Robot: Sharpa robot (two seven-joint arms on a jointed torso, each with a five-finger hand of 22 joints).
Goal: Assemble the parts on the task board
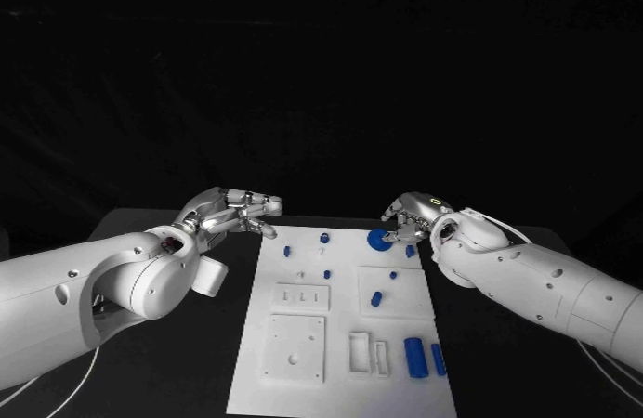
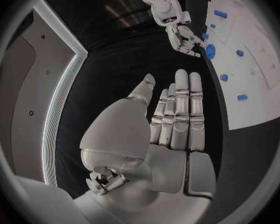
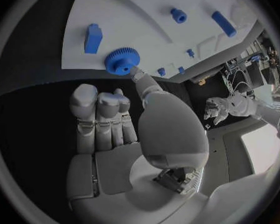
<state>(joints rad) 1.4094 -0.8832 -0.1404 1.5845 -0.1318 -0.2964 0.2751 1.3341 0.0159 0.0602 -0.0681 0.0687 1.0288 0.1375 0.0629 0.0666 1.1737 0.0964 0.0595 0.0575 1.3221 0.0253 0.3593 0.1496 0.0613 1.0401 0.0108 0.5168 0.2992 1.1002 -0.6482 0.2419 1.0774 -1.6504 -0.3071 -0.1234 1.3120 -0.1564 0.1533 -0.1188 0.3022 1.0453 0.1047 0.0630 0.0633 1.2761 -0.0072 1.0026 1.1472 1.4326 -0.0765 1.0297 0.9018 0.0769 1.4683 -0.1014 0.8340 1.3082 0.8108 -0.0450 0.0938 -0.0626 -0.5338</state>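
Observation:
The white task board (image 1: pixel 302 381) lies in the middle of the black table. A blue gear (image 1: pixel 379 240) sits near the board's far edge. My right hand (image 1: pixel 413 216) hovers just beyond the gear; in the right wrist view its thumb tip (image 3: pixel 138 74) is at the rim of the gear (image 3: pixel 121 60) while the other fingers (image 3: pixel 97 104) stay bent, clear of it. My left hand (image 1: pixel 236 211) is off the board's far left corner, fingers (image 2: pixel 180 102) stretched out flat and holding nothing. Small blue parts (image 1: pixel 326 239) stand on the board's far half, and two blue cylinders (image 1: pixel 424 356) lie near its front right.
White raised plates (image 1: pixel 296 346) and a slotted block (image 1: pixel 364 353) occupy the board's near half. A blue block (image 3: pixel 93 38) stands close beside the gear. Bare black table (image 1: pixel 188 381) flanks the board on both sides.

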